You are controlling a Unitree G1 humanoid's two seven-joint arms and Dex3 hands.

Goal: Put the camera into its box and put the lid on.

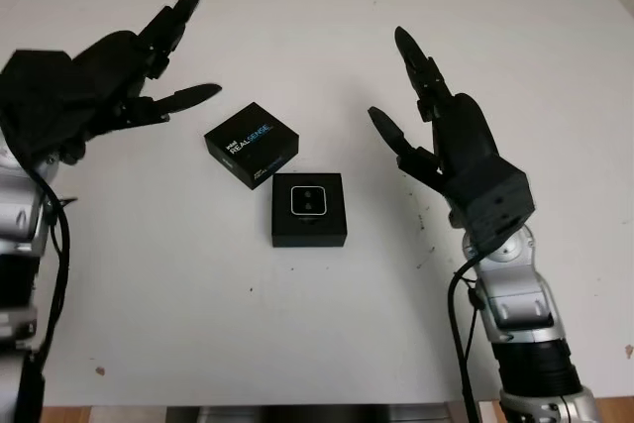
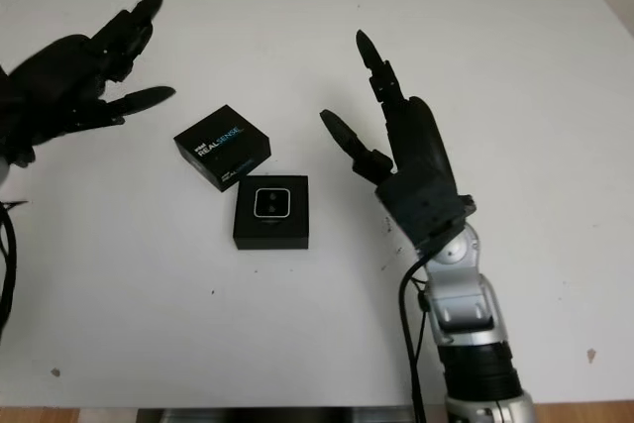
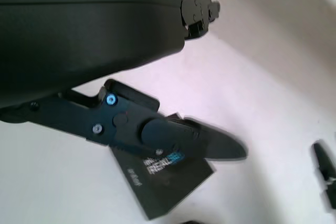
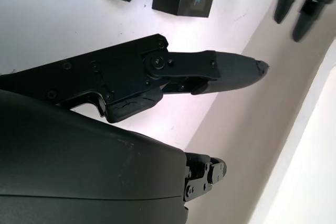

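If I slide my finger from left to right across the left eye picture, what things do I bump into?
Left hand → lid marked RealSense → box with the camera sitting in it → right hand. All of it is over the white table.

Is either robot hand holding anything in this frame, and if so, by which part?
Nothing is held. The left robot hand and right robot hand are both open above the table, on either side of the lid and the box.

Black three-finger left hand (image 1: pixel 119 66) and right hand (image 1: pixel 446 136) – silver forearms, black cables, blue screws
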